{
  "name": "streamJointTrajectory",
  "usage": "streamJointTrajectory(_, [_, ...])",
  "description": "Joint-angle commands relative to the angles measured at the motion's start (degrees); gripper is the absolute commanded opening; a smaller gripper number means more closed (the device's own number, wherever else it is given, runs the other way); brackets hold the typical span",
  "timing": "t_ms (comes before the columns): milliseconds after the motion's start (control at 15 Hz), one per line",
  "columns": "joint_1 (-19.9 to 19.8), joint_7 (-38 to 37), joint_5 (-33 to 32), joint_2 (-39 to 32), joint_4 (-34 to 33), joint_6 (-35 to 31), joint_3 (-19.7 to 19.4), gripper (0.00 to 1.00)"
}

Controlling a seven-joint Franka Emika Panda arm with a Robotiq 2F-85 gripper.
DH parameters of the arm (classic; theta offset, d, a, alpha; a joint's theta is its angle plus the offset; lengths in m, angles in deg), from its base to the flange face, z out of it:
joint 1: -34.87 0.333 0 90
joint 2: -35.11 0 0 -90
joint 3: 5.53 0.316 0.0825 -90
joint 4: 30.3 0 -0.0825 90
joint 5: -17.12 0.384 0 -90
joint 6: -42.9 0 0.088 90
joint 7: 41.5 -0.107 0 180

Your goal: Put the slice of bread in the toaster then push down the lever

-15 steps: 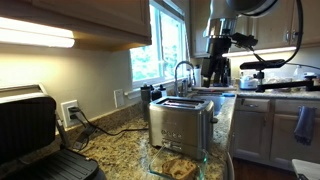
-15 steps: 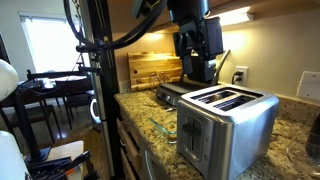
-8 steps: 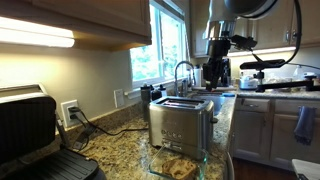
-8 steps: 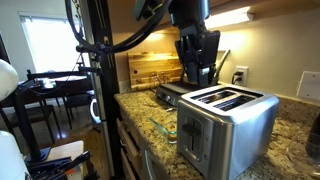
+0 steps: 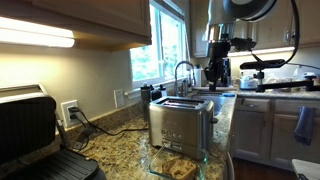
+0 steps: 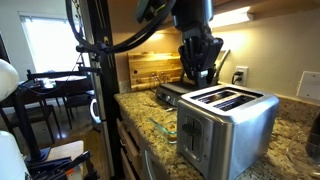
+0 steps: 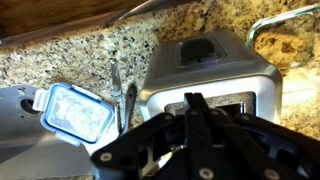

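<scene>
now, tool above the toaster, jaws tight together

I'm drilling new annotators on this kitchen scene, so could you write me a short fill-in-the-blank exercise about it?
1. The end effector hangs above the toaster with its jaws ____.
2. The slice of bread lies in a clear ____ dish.
3. The cutting board against the wall is made of ____.
Missing words: shut; glass; wood.
</scene>
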Motion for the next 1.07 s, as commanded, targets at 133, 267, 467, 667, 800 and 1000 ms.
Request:
streamJointTrajectory(133, [-1.65,0.46,-3.02,0.02,-0.36,1.41,0.43,0.04])
streamJointTrajectory(267, [-1.61,0.78,-3.67,-0.04,-0.32,1.77,0.51,0.03])
streamJointTrajectory(467, [-1.37,1.66,-3.95,0.44,-0.20,3.53,0.42,0.03])
streamJointTrajectory(667, [-1.04,2.78,-3.75,0.58,-0.18,4.97,0.28,0.03])
streamJointTrajectory(800, [-0.75,3.61,-3.41,0.54,-0.11,4.96,0.14,0.03])
streamJointTrajectory(1000, [-0.42,4.95,-3.17,0.47,-0.16,5.59,0.08,0.03])
